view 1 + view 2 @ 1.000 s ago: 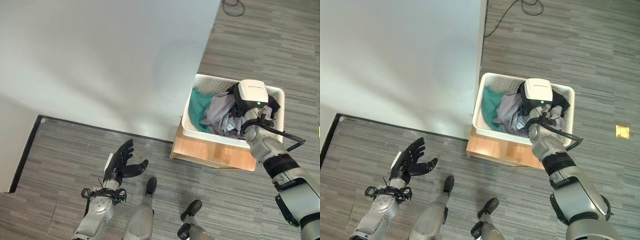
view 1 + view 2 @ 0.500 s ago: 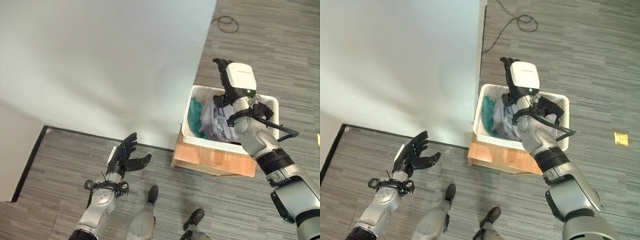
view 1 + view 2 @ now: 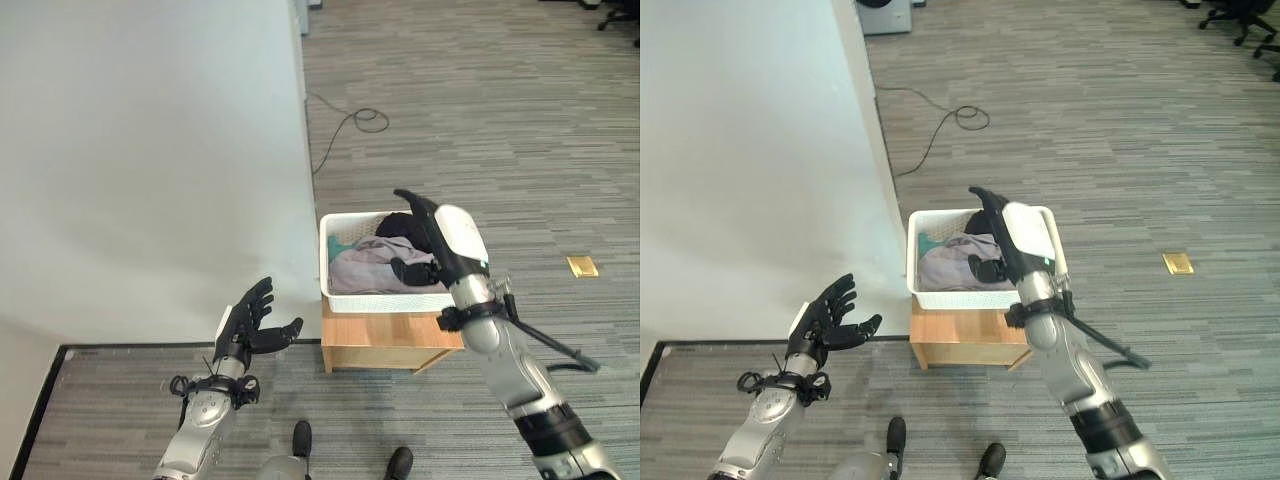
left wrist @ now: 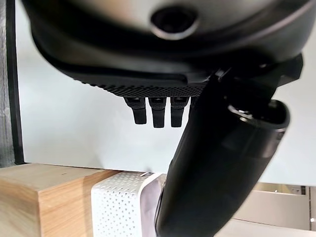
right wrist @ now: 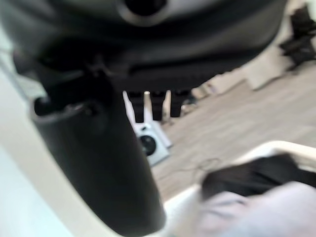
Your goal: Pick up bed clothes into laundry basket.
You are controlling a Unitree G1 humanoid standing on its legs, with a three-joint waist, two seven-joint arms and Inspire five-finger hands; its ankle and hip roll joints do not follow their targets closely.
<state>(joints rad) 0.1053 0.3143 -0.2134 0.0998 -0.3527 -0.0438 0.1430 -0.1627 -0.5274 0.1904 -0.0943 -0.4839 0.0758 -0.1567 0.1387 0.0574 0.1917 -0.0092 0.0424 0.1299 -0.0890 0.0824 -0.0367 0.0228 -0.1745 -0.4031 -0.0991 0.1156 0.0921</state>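
Observation:
A white perforated laundry basket (image 3: 332,296) stands on a low wooden stool (image 3: 385,342) beside the white wall. It holds a lavender-grey cloth (image 3: 365,272), a teal cloth (image 3: 342,243) and a black garment (image 3: 398,224). My right hand (image 3: 442,240) is raised over the basket's near right side, open, with nothing in it; the right wrist view shows its straight fingers (image 5: 154,104) above the black garment (image 5: 252,180). My left hand (image 3: 246,324) hovers open and empty in front of the wall, left of the stool.
A white wall (image 3: 150,150) takes up the left side, with a dark skirting at its foot. A thin cable (image 3: 355,125) lies on the grey floor beyond the basket. A brass floor plate (image 3: 582,265) sits to the right. Office chairs (image 3: 1240,15) stand far off.
My right hand has lifted out of the basket and hangs above it, empty. The camera has tilted up, showing more floor. The left hand has risen a little and shifted sideways.

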